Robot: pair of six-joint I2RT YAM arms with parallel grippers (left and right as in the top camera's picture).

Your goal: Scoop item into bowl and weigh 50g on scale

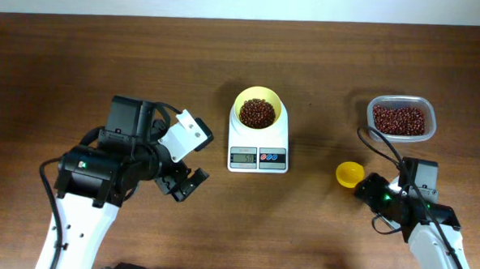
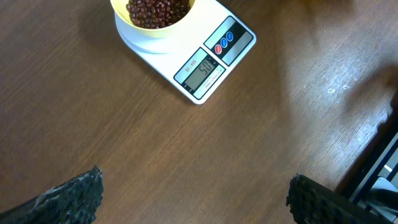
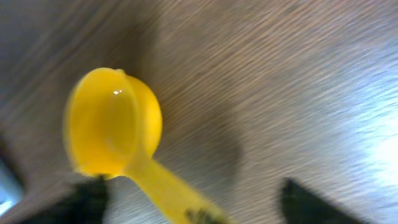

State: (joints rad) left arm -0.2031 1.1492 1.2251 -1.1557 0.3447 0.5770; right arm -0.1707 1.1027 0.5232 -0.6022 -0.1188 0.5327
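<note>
The pale yellow bowl (image 1: 259,92) stands on the white scale (image 1: 260,143) and holds dark red-brown beans (image 1: 257,113). In the left wrist view the scale (image 2: 233,43), bowl (image 2: 140,31) and beans (image 2: 158,9) show at the top; the display seems to read 50. My left gripper (image 1: 185,183) (image 2: 196,199) is open and empty over bare table, left of the scale. My right gripper (image 1: 369,187) (image 3: 193,202) is open, its fingers spread either side of the handle of the empty yellow scoop (image 1: 349,174) (image 3: 109,124).
A clear plastic tub (image 1: 401,99) with more beans (image 1: 399,119) stands at the back right, behind the right arm. Cables run from both arms. The table's far edge runs along the top of the overhead view.
</note>
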